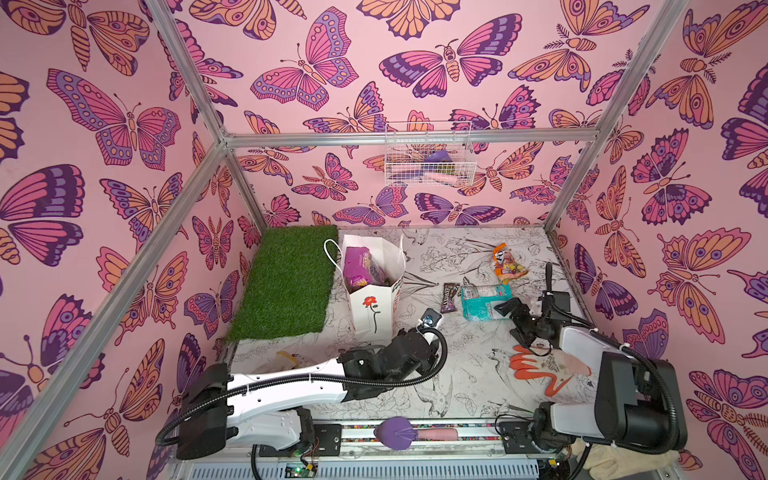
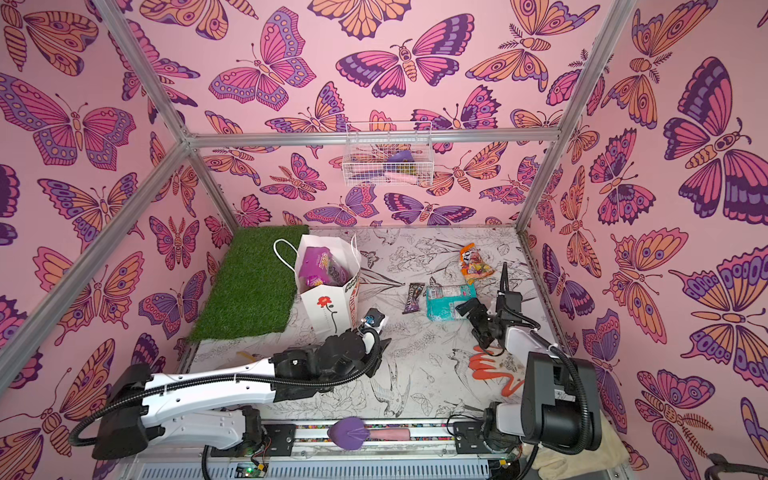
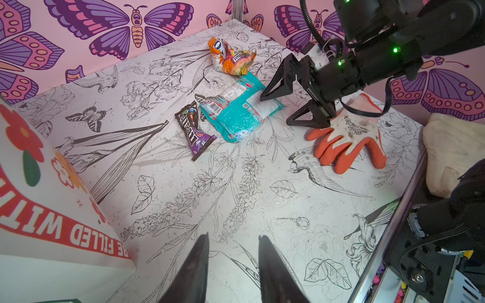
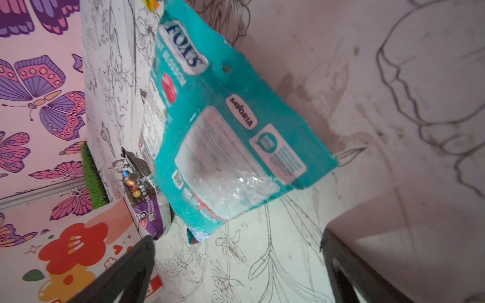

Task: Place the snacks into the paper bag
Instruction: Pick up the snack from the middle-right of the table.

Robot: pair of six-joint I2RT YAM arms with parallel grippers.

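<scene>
While the tall white paper bag (image 1: 370,320) with cord handles and a red flower on its front stands upright with its mouth open, a glossy purple packet (image 1: 359,264) sits inside it, showing above the rim. A green artificial-turf mat (image 1: 286,282) lies just beside the bag.

On the bag's other side, three snacks lie flat on the white worktop (image 1: 457,374) printed with line-drawn birds and flowers. Nearest the bag is a small brown bar wrapper (image 3: 193,128). Just beside it, farther from the bag, is a crinkled teal FOX'S packet (image 3: 236,110) with a pale printed panel. Farthest off, toward the back wall, lies a crumpled orange packet (image 3: 231,59), touching the teal one.

A strip of bare worktop separates the bag from the brown wrapper.

The right end effector (image 3: 275,110) has its jaws spread wide and empty at the teal packet's end farthest from the bag. The left end effector (image 3: 233,236) sits close by the bag's front corner, fingers a little apart with nothing between them, facing bare worktop. An orange-and-white work glove (image 3: 349,136) lies flat beyond the teal packet from the bag, near the worktop's front edge.
</scene>
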